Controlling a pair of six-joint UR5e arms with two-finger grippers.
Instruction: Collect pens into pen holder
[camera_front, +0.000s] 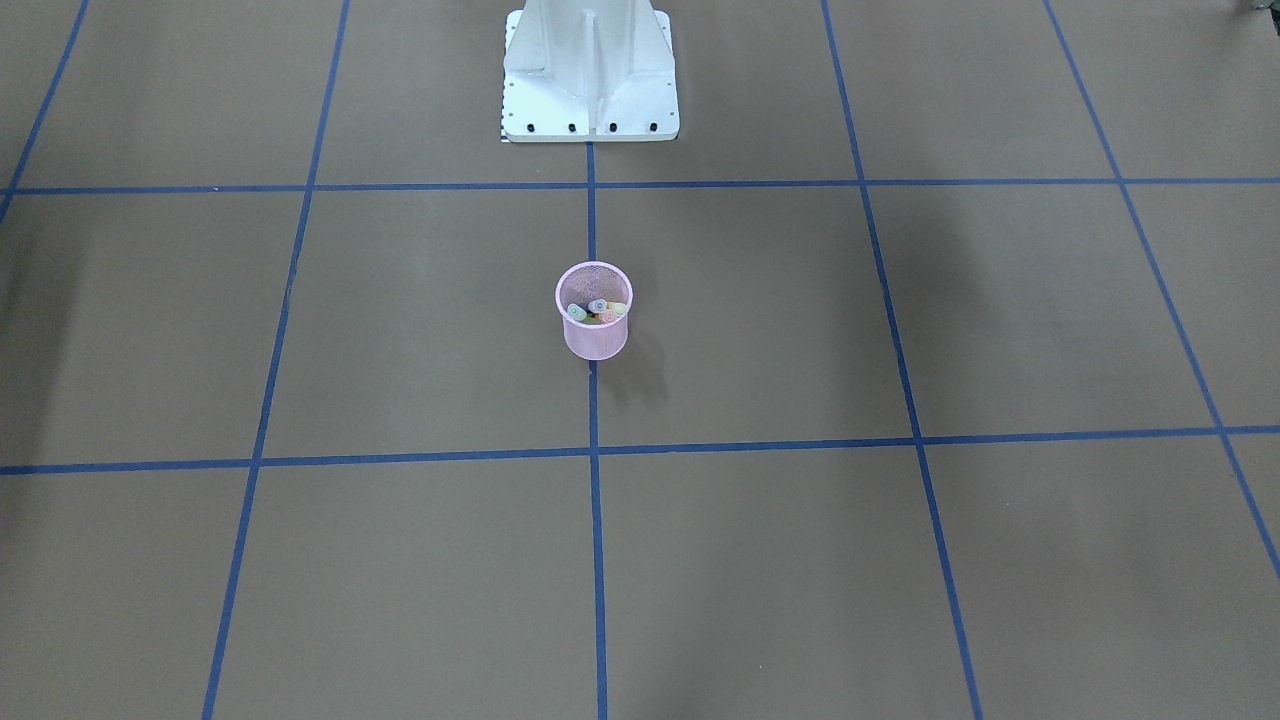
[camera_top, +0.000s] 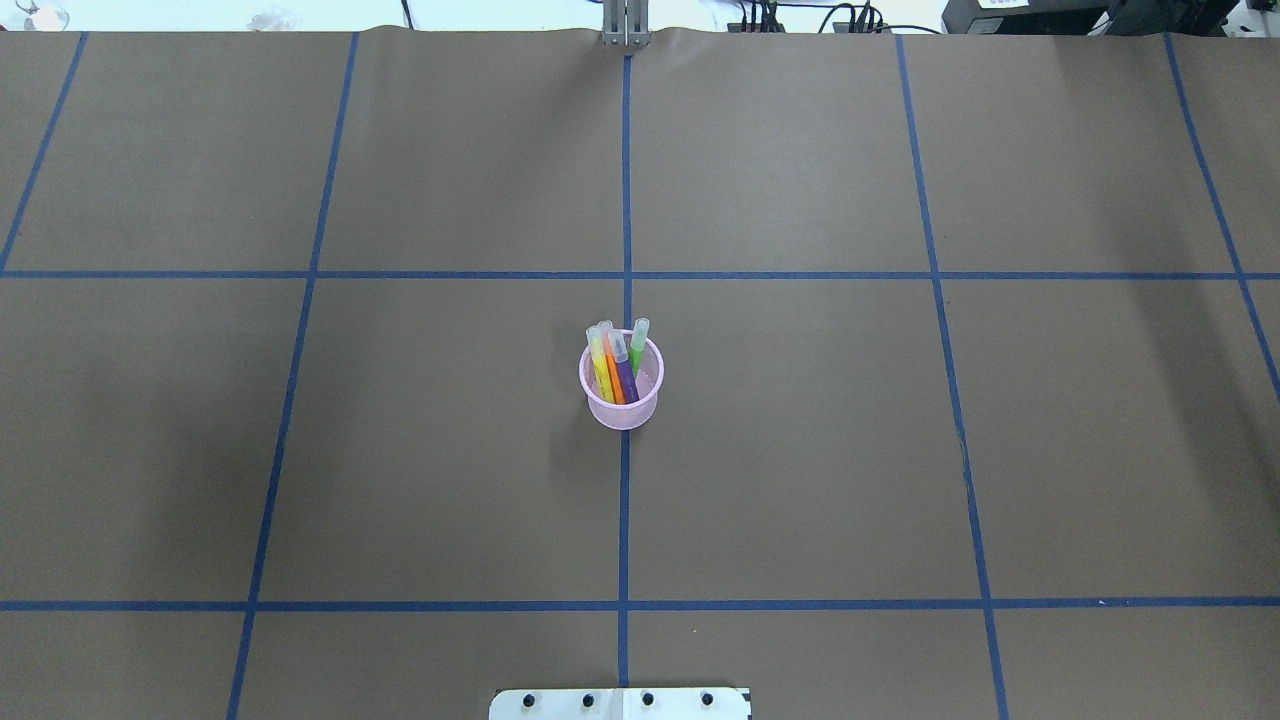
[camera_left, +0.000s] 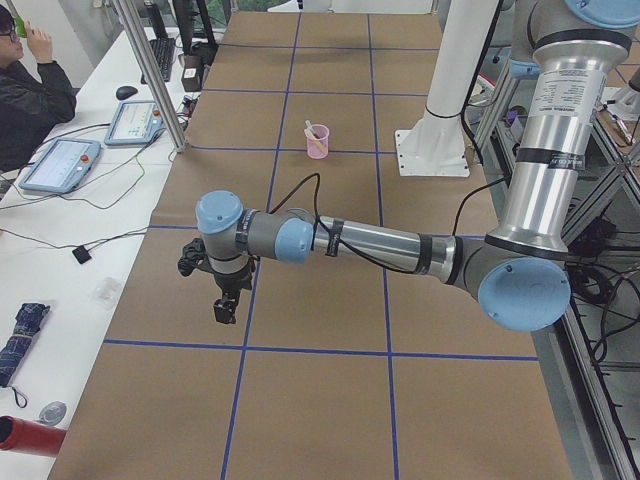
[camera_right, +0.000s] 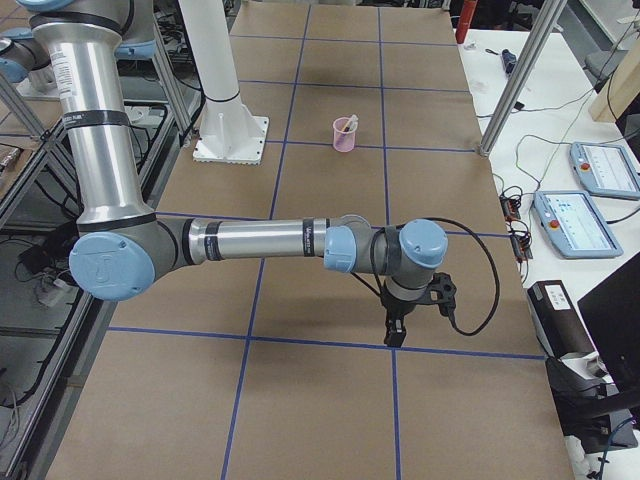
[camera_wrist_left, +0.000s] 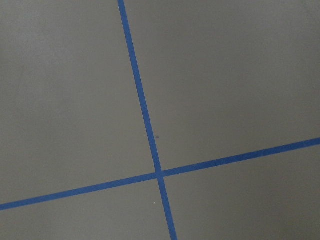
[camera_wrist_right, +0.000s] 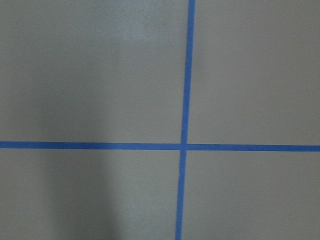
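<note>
The pink mesh pen holder (camera_top: 622, 402) stands upright at the table's middle, on a blue tape line; it also shows in the front view (camera_front: 595, 338). Inside it stand a purple pen (camera_top: 626, 380), an orange pen (camera_top: 613, 378), a green pen (camera_top: 638, 350) and a yellow one (camera_top: 598, 362), cap ends up. My left gripper (camera_left: 226, 312) hangs low over the table far to the left of the holder. My right gripper (camera_right: 394, 335) hangs low far to the right. Each shows only in a side view, so I cannot tell whether it is open or shut. Both wrist views show only table and tape.
The white robot base (camera_front: 590, 85) stands behind the holder. Blue tape lines grid the brown table (camera_top: 800, 450). A seated person (camera_left: 30, 90), tablets (camera_left: 60, 165) and metal posts (camera_left: 150, 70) line the far side table.
</note>
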